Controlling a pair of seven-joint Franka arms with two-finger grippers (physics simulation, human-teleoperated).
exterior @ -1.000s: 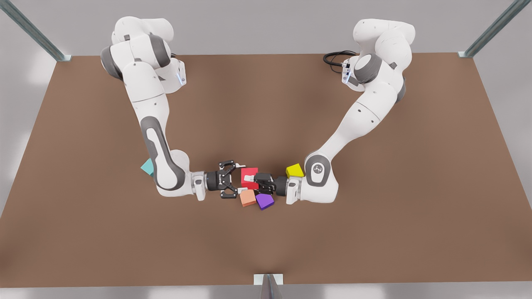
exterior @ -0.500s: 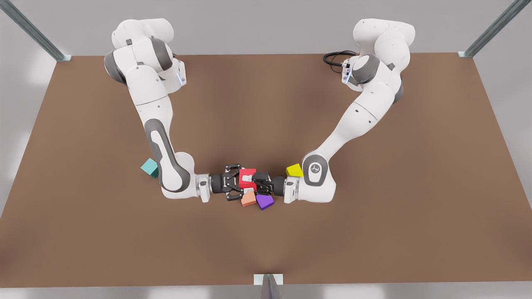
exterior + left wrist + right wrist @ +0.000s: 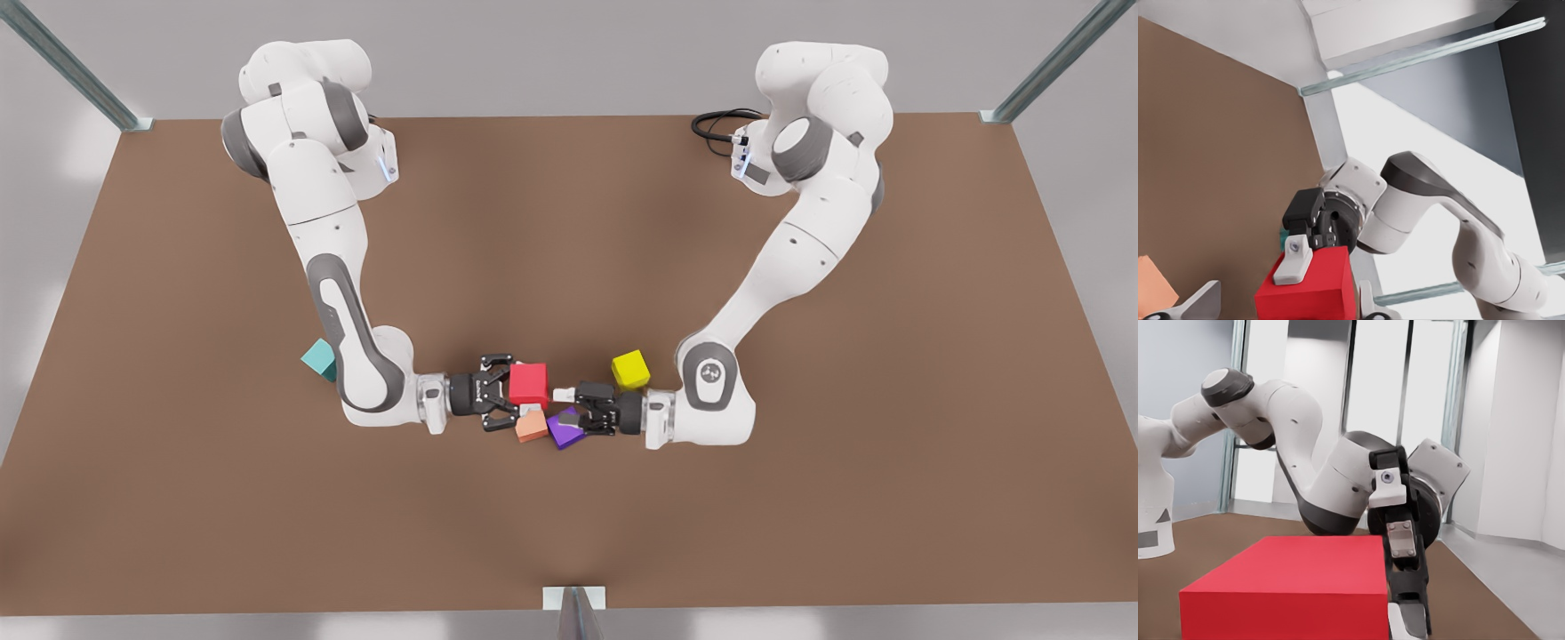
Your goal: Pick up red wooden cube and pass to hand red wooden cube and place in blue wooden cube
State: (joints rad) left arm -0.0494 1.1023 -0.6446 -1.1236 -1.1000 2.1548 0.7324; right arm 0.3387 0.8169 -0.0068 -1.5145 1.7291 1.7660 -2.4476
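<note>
Since a second ago, in the front view, the left claw (image 3: 567,411) has let go of the red wooden cube (image 3: 529,384) and backed off toward 3 o'clock, fingers spread. The right claw (image 3: 523,393) grips it alone, so the handover looks done. The blue wooden cube (image 3: 316,358) waits at 9 o'clock, half behind that arm's elbow. A salmon cube (image 3: 532,428) and a purple cube (image 3: 563,433) lie on the counter underneath, with a yellow cube (image 3: 630,369) at 3 o'clock. The left wrist view shows the red cube beyond its own parted fingers. The right wrist view has it close in.

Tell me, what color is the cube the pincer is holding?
Bright red. The red wooden cube in the right pincer shows best in the front view.
</note>
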